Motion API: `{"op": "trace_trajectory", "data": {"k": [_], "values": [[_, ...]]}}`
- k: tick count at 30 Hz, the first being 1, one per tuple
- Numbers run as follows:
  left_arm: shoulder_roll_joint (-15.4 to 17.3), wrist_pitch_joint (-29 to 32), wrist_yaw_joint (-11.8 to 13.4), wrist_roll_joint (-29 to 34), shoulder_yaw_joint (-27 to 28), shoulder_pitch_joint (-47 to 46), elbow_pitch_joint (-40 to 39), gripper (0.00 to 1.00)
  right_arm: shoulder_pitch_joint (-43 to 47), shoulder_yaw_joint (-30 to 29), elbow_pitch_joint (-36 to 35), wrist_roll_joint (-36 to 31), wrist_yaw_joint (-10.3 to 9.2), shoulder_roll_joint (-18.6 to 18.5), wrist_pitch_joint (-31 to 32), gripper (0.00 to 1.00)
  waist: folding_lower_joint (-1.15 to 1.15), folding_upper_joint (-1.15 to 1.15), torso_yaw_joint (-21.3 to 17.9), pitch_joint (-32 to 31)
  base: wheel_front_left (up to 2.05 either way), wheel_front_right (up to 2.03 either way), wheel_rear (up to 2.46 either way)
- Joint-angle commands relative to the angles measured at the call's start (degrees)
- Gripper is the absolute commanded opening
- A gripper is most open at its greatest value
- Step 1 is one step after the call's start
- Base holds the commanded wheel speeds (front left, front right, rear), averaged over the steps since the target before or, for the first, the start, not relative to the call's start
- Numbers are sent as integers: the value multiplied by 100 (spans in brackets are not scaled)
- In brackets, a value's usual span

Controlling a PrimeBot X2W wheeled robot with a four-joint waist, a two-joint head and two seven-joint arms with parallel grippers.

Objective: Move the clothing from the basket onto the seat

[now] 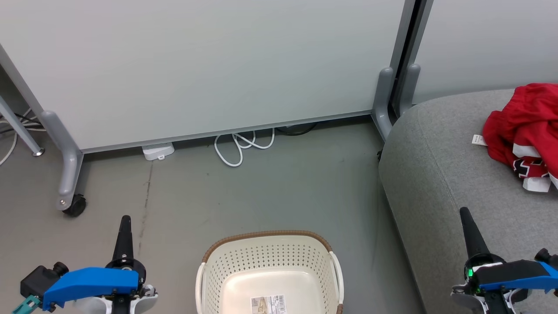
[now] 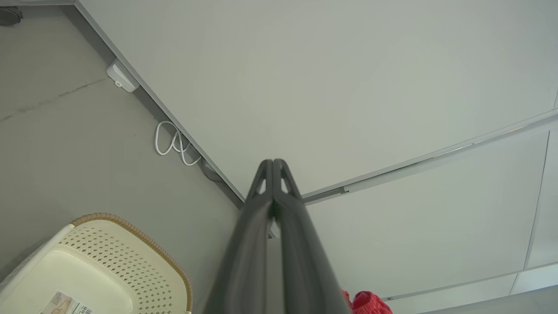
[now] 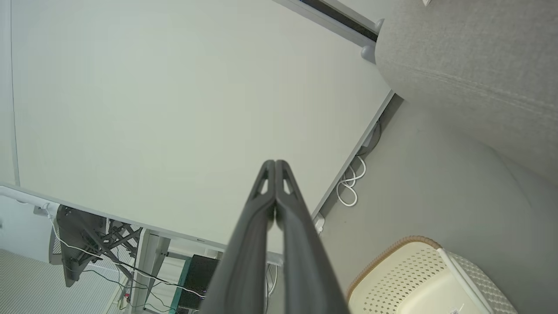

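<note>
the bright red sports clothing with white trim lies heaped on the large grey upholstered seat at the far right of the scene, its bulk running from far to near along the head view's right edge, a small white tag just beside it. the cream-white perforated laundry basket with the brown woven-look rim stands on the grey floor at near centre, between the two arms. as much of its inside as the frame takes in holds only a printed label on its bottom. the left pincer hangs over the floor to the basket's left, its two dark fingers pressed together on nothing. the right pincer hangs over the seat's near part, likewise closed and holding nothing, with the red heap farther off and to its right. the right arm is plainly the nearer to the clothing, the left well apart from it. by the look of it the transfer is done. any tidying of the heap would fall to the right arm, reaching away and to the right.
</note>
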Motion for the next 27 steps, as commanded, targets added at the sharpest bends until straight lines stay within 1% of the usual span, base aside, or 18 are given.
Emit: {"op": "trace_trajectory", "data": {"k": [1, 27], "values": [[7, 45, -29, -155, 37, -145, -62, 0, -121, -20, -28, 154, 2, 5, 40, 0, 0, 0, -5, 0, 0, 0, 0], [4, 371, -54, -1483, 168, -212, -95, 0, -181, -84, -1, 1407, 2, 17, 371, 0, 0, 0, -95, -3, 0, 0, 0]]}}
